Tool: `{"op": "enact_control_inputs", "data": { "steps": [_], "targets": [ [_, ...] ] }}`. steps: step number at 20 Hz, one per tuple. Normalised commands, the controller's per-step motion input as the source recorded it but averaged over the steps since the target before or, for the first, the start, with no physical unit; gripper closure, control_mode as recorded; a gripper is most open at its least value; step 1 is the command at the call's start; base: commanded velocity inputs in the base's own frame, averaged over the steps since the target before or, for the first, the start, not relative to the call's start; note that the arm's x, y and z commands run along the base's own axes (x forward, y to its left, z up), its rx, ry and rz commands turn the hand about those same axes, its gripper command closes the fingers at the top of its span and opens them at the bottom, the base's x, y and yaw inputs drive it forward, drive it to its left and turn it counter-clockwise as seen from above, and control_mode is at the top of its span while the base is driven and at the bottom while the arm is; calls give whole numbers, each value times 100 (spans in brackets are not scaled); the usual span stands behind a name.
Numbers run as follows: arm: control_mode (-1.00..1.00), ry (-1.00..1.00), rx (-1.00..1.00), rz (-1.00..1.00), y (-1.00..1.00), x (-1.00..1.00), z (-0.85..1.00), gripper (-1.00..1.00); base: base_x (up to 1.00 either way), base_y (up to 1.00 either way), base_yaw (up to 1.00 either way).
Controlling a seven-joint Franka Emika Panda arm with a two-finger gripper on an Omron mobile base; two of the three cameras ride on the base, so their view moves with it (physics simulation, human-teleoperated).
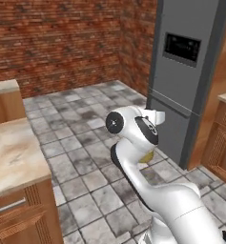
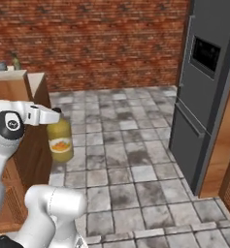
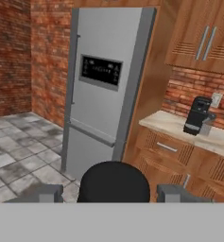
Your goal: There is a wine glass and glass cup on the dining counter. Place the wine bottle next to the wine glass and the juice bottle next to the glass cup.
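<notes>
So I've got the juice bottle (image 2: 60, 141) clamped in my pincer (image 3: 112, 193), hanging in mid-air over the kitchen floor (image 2: 126, 160) facing the fridge (image 3: 104, 85), so it's picked up but not yet beside the glass cup.

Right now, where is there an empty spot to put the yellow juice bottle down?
The claw holds the juice bottle. The marbled counter on the left looks bare. The far counter beside the fridge has room left of the coffee machine; it's not crowded there.
</notes>
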Motion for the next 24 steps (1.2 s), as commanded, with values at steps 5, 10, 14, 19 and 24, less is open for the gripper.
{"op": "enact_control_inputs", "data": {
  "steps": [5,10,14,19,24],
  "targets": [
    [100,0,0,0,0,0,0,100,81,-30,2],
    [100,0,0,0,0,0,0,100,81,-28,5],
    [100,0,0,0,0,0,0,100,81,-27,8],
    [100,0,0,0,0,0,0,100,84,-23,10],
    [100,0,0,0,0,0,0,100,90,-18,9]
  ]
}}
